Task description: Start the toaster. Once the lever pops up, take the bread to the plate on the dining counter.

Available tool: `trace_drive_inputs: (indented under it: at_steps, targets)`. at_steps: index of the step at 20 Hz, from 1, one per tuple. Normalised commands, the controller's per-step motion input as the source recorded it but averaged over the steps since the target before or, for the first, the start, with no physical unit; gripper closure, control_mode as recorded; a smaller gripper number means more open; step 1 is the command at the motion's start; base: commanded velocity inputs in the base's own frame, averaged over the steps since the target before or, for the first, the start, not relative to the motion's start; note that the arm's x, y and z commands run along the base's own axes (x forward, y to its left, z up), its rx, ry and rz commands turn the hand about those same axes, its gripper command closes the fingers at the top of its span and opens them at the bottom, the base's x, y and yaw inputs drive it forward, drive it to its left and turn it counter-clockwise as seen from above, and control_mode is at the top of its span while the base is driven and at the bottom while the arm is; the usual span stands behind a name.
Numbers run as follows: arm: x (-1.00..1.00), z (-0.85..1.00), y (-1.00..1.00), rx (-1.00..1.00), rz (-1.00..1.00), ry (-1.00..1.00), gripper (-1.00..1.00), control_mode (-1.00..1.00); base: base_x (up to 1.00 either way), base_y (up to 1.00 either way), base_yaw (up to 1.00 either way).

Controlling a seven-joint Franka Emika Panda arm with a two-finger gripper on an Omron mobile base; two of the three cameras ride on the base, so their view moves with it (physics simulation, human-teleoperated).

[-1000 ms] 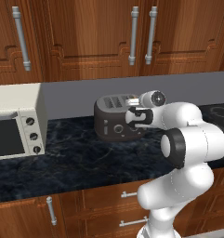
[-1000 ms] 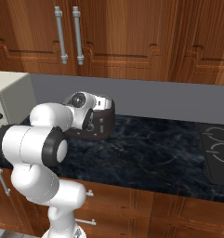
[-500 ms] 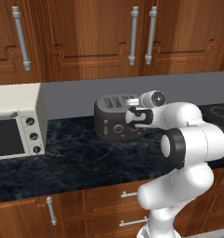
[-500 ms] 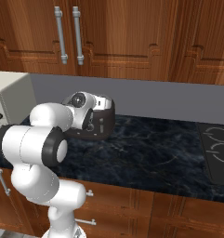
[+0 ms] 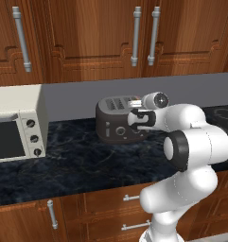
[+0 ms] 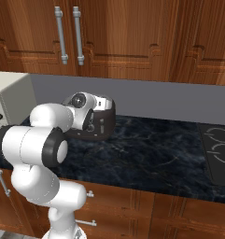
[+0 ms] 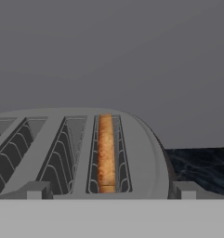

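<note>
Tan bread sits in the toaster slot below the hand, whose opening I cannot tell.

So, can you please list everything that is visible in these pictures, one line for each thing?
toaster: one, dark grey, on the counter by the back wall
bread: one slice, tan-brown, sunk in a toaster slot
toaster oven: one, cream-white, on the counter, left of the toaster
counter: one, black marbled
stovetop: one, black, at the counter's right end
cabinets: brown wood, above and below the counter
gripper: one, at the toaster's right end, jaws not readable
</note>
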Motion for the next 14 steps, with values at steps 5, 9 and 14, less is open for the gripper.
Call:
trace_drive_inputs:
  at_steps: [5,9,14]
  targets:
    - [0.0,0.0,0.0,0.0,0.0,0.0,-1.0,-1.0,0.0,0.0,0.0]
    - [0.0,0.0,0.0,0.0,0.0,0.0,-1.0,-1.0,0.0,0.0,0.0]
    - [0.0,0.0,0.0,0.0,0.0,0.0,-1.0,-1.0,0.0,0.0,0.0]
